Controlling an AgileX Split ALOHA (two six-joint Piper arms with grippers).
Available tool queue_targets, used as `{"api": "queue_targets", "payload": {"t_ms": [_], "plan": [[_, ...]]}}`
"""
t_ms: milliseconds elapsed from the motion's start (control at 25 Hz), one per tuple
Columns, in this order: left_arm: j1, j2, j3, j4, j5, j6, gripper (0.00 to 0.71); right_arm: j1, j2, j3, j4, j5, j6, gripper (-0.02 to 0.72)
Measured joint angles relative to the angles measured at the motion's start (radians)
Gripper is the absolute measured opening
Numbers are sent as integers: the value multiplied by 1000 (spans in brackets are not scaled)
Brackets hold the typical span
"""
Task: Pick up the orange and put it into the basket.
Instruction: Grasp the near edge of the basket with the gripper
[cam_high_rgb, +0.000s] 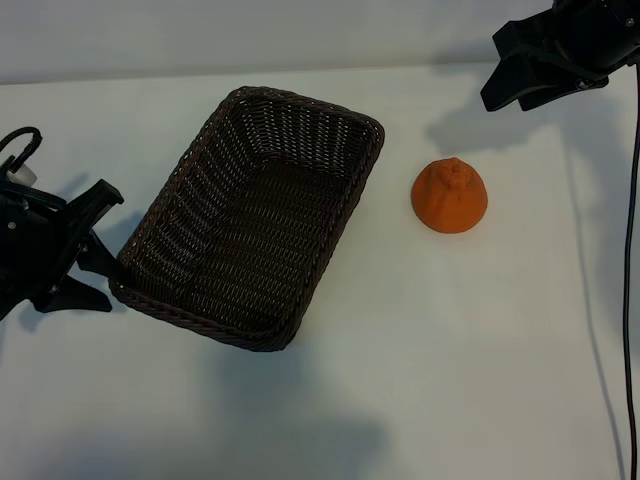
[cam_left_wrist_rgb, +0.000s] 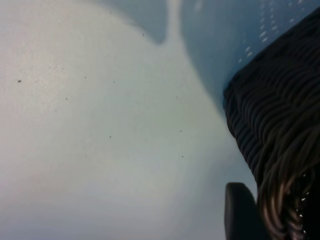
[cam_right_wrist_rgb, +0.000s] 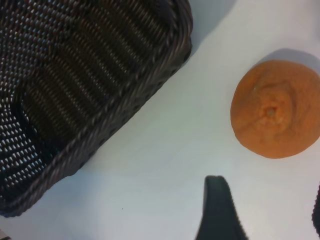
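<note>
Exterior view: the orange (cam_high_rgb: 450, 197) is seen on the white tabletop (cam_high_rgb: 450, 350), nub up, just beside the right long side of the basket (cam_high_rgb: 170, 205) and apart from it. The basket is set at a slant, with nothing seen inside. The right tool (cam_high_rgb: 515, 75) is held at the upper right corner, well apart from the orange and above it in the frame; its fingers are parted and nothing is held. The left tool (cam_high_rgb: 95, 245) is placed at the left edge, its fingers parted at the basket's lower left corner; whether the rim is touched cannot be told. Shadows of both arms are cast on the tabletop. A pale wall (cam_high_rgb: 250, 35) is seen behind, and a dark cable (cam_high_rgb: 632, 300) is hung down the right edge.

Left wrist view: the basket (cam_left_wrist_rgb: 280, 125) wall and braided rim are seen very close. One dark fingertip (cam_left_wrist_rgb: 239, 212) is seen just beside the weave. The rest is bare tabletop (cam_left_wrist_rgb: 100, 125) with small specks.

Right wrist view: the orange (cam_right_wrist_rgb: 275, 109) is seen from above, resting on the tabletop (cam_right_wrist_rgb: 165, 165), apart from the basket (cam_right_wrist_rgb: 125, 107) rim. One finger (cam_right_wrist_rgb: 217, 210) of the open right tool is seen short of the orange, not touching it.
</note>
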Motion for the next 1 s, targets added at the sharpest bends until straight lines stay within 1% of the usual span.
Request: {"api": "queue_targets", "payload": {"t_ms": [200, 440, 520, 600, 840, 1000], "plan": [[0, 4, 1, -21, -6, 60, 357, 0, 0, 0, 0, 1, 0, 444], [0, 6, 1, -23, 5, 91, 357, 0, 0, 0, 0, 3, 0, 444], [0, 6, 1, -23, 9, 110, 369, 0, 0, 0, 0, 3, 0, 444], [0, 6, 1, -23, 12, 120, 396, 0, 0, 0, 0, 3, 0, 444], [0, 6, 1, -23, 14, 122, 509, 0, 0, 0, 0, 3, 0, 444], [0, 6, 1, -23, 23, 124, 543, 0, 0, 0, 0, 3, 0, 444]]}}
